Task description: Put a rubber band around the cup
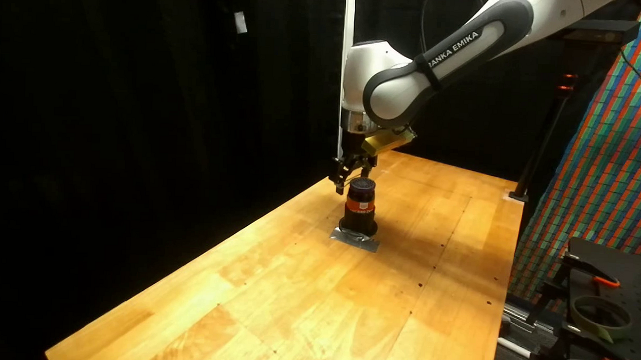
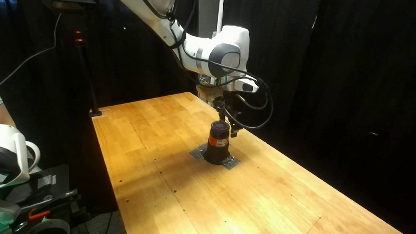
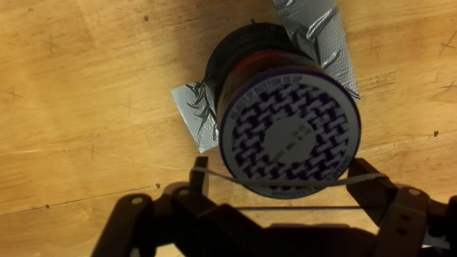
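The cup is a small upright jar with an orange-red label and a dark purple lid. It shows in both exterior views (image 1: 360, 204) (image 2: 219, 141) and in the wrist view (image 3: 291, 132). My gripper (image 3: 278, 162) is open, with its fingers spread wide at the near side of the lid. In both exterior views the gripper (image 1: 352, 181) (image 2: 228, 126) is just behind the cup, fingertips near lid height. A thin pale rubber band (image 3: 290, 183) is stretched around both fingers. Its front strand crosses over the lid's near edge, bends there and seems to touch it. Its back strand lies clear of the lid.
The cup sits in a black round holder (image 1: 359, 223) fixed to the wooden table (image 1: 316, 302) with grey tape (image 1: 354, 239) (image 3: 321, 35). A thin stand (image 1: 538, 139) rises at the table's far corner. A black cart with a tape roll (image 1: 601, 316) is beside the table.
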Controlling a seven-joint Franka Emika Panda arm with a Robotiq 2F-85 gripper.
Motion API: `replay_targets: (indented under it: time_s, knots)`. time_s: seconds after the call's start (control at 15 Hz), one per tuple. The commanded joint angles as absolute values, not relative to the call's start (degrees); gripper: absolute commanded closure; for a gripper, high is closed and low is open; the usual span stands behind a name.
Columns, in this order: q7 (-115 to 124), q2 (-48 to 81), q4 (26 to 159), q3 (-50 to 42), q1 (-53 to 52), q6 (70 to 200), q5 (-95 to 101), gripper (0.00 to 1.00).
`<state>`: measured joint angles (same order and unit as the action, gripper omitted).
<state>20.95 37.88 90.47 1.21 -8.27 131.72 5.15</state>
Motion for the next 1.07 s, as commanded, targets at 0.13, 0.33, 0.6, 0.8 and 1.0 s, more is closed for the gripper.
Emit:
replay_targets:
  time_s: [0.13,0.33,0.6,0.8,1.0]
  knots:
    - [19.25,38.4,88.87,1.0,-7.53,125.96,1.4,0.0]
    - [18.69,37.66,89.64,1.13,-6.96,121.62,0.08,0.0]
    - [19.4,35.94,91.21,0.9,-6.99,121.46,-0.98,0.0]
    - [19.18,34.39,92.73,1.2,-6.57,122.8,-1.93,0.0]
    - [18.56,32.93,94.02,1.51,-6.05,122.98,-3.25,0.0]
